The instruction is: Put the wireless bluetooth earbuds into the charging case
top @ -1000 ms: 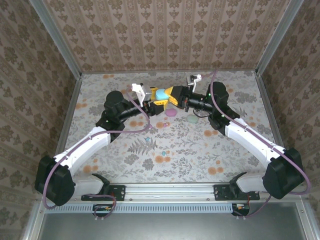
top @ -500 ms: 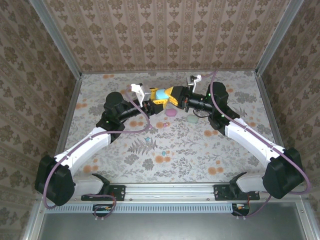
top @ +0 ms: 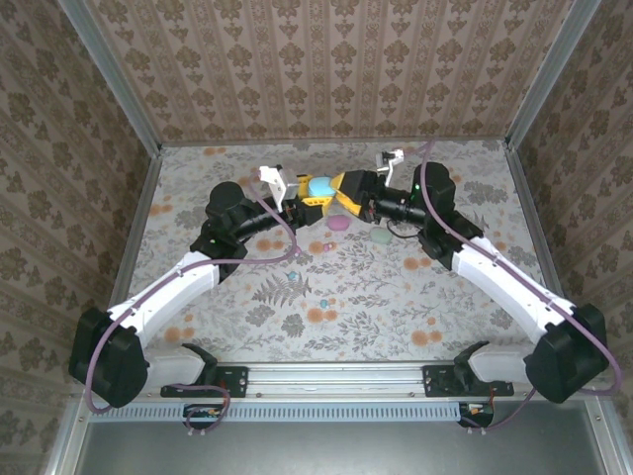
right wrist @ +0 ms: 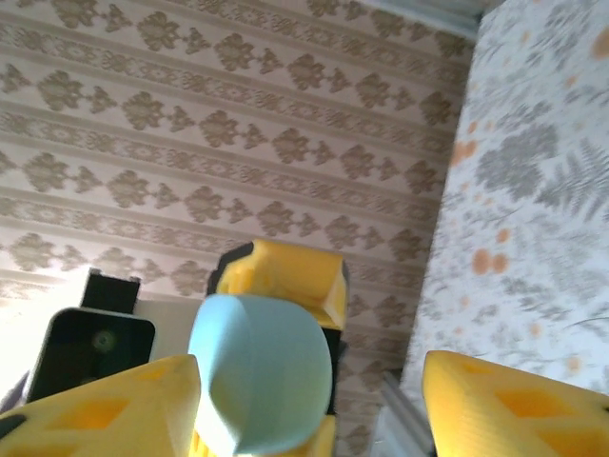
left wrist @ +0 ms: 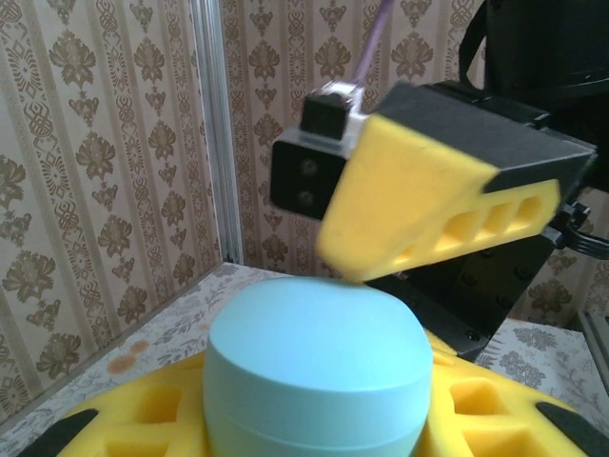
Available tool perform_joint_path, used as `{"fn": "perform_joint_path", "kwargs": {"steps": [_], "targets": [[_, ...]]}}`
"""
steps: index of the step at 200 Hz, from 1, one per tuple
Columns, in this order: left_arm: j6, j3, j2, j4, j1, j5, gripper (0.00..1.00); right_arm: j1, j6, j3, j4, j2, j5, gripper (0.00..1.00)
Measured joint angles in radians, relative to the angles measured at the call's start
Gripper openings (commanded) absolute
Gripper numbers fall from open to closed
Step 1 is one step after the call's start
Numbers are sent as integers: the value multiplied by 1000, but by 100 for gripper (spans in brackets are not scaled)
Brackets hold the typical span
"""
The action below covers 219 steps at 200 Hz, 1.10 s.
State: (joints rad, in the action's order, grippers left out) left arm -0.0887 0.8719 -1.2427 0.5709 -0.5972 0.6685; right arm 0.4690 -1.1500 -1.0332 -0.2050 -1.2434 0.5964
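Here, right tool (right wrist: 309, 411) gapes around blue case (right wrist: 259, 376).

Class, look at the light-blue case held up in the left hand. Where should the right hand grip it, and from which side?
Probably the domed upper half of the light-blue case, above its seam, coming from the side opposite the left hand, whose fingers clamp the lower half. The open right hand faces that free dome.

No legible text, label, brand or number. Wallpaper (top: 336, 69) and table (top: 396, 297): printed patterns only.
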Motion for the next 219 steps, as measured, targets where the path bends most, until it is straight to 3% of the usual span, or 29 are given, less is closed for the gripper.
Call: {"fn": "perform_joint_path", "kwargs": {"steps": [38,63,219], "targets": [[-39,-4,-3,30,0,0,32,-1,261,-1,121,120,-87,67],[-55,-8,-6,41,0,1,32,-1,358,-26,189,116,-93,67],[-77,-8,-17,45,0,8,32,7,453,-107,263,18,-5,67]]}}
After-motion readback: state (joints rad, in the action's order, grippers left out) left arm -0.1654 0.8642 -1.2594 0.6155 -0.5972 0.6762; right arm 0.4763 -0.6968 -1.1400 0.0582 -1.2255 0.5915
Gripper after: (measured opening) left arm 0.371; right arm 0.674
